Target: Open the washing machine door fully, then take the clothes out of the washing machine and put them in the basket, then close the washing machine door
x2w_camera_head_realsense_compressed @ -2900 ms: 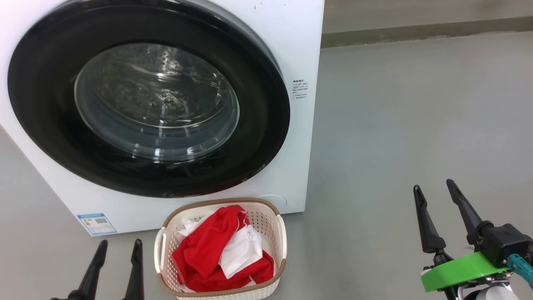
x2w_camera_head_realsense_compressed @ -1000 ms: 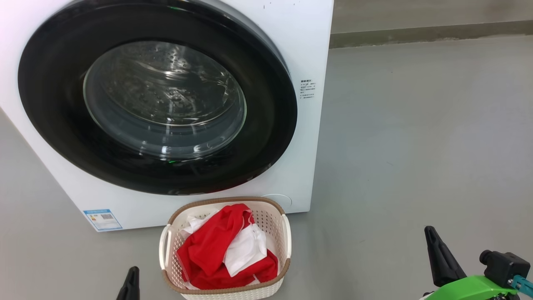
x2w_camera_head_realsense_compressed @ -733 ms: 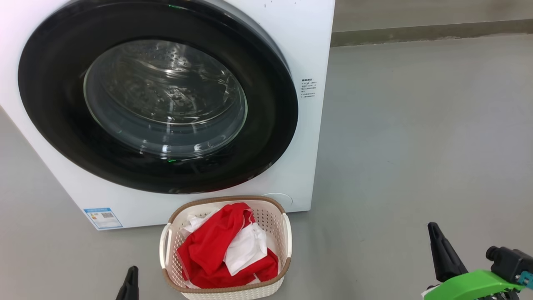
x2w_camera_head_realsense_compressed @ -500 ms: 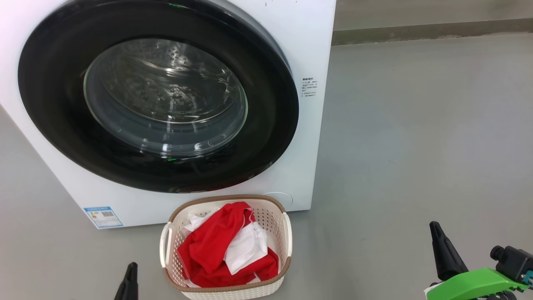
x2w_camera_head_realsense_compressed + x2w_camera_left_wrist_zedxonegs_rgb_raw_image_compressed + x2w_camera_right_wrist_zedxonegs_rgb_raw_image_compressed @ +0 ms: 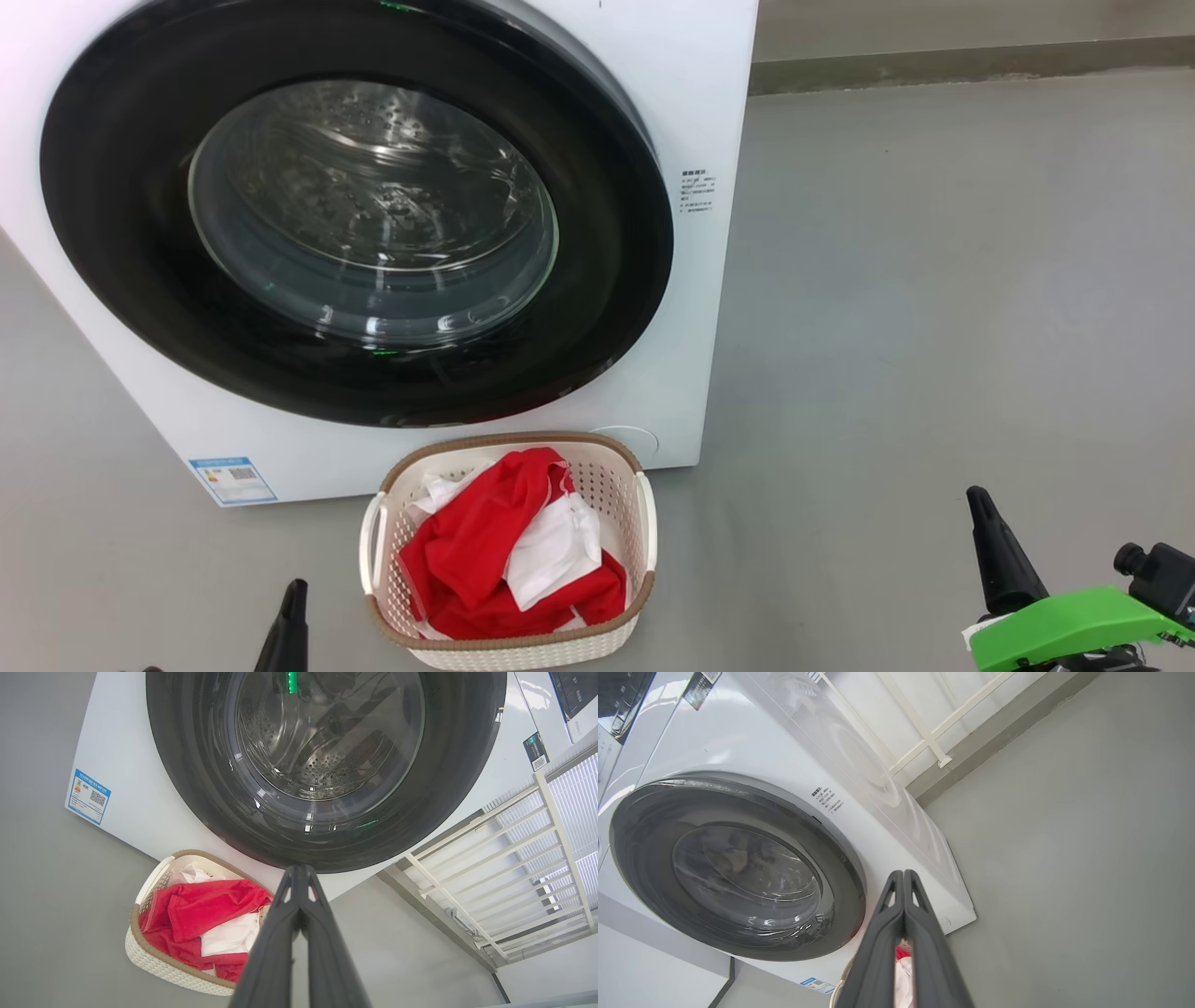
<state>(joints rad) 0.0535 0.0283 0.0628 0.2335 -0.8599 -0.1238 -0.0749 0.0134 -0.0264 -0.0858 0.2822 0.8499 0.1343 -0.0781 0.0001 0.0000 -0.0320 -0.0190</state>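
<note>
My left claw (image 5: 299, 872) and right claw (image 5: 903, 875), both pressed together and empty, face the washing machine door (image 5: 625, 280), closed ahead. The clothes (image 5: 485, 551), soft, light and best pinched at a raised fold, lie in the basket (image 5: 647, 523) just beside my left claw.

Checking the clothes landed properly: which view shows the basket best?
The head view: the basket nearly whole from above, clothes inside. The left wrist view has it slanted, partly behind the left gripper. The right wrist view catches a sliver behind the right gripper.
</note>
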